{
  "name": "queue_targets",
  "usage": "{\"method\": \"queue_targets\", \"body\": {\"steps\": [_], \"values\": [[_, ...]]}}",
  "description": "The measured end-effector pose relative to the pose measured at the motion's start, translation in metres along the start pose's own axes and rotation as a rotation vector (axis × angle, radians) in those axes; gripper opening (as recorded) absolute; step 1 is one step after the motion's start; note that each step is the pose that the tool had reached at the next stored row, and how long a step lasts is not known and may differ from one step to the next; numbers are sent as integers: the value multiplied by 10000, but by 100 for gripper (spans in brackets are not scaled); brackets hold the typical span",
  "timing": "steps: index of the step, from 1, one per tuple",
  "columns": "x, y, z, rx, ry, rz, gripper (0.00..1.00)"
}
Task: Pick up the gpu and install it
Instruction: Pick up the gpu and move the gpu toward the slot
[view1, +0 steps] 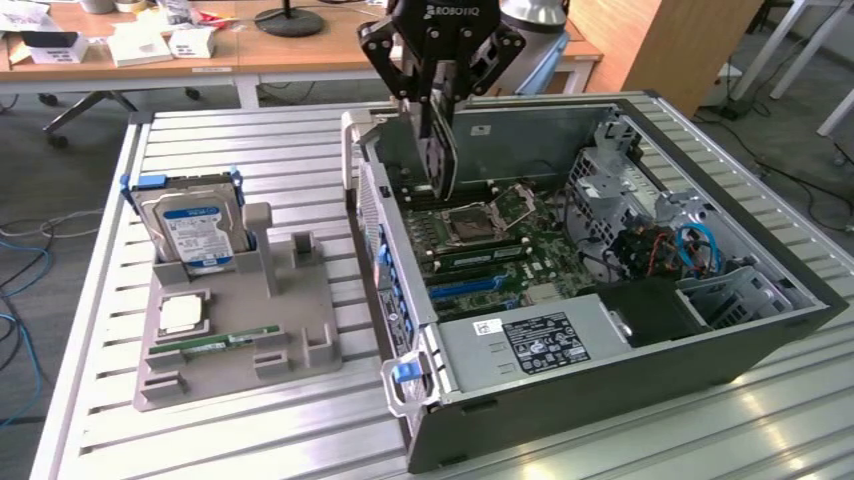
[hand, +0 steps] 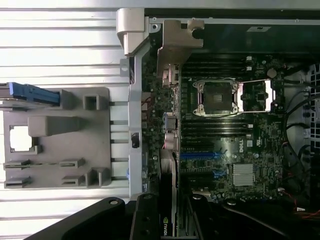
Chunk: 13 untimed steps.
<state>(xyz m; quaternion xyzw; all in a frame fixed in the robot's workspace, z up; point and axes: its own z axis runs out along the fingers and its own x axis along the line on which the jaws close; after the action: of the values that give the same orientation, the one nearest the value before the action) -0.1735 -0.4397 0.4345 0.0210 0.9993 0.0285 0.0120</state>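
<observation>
Black fingers (view1: 414, 85) of the gripper (view1: 442, 100), marked ROBOTIQ, pinch the gpu (view1: 439, 150) by its upper edge. The card hangs upright over the open case (view1: 601, 400), above the motherboard (view1: 494, 250), near the wall on the exterior view's left. In the wrist view the gpu (hand: 169, 200) bears an NVIDIA logo, and the motherboard (hand: 240, 165) reads DELL. On the slatted metal desk (view1: 240, 140), a grey holder (view1: 300, 310) carries a hard drive (view1: 194, 228) with a blue-white label too small to read.

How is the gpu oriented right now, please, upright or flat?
Upright: the gpu is held on edge, its long side level, above the motherboard.
</observation>
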Motion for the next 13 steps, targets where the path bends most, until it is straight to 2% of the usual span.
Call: {"method": "queue_targets", "body": {"steps": [13], "values": [[-425, 18, 11, -84, 4, 1, 26]]}}
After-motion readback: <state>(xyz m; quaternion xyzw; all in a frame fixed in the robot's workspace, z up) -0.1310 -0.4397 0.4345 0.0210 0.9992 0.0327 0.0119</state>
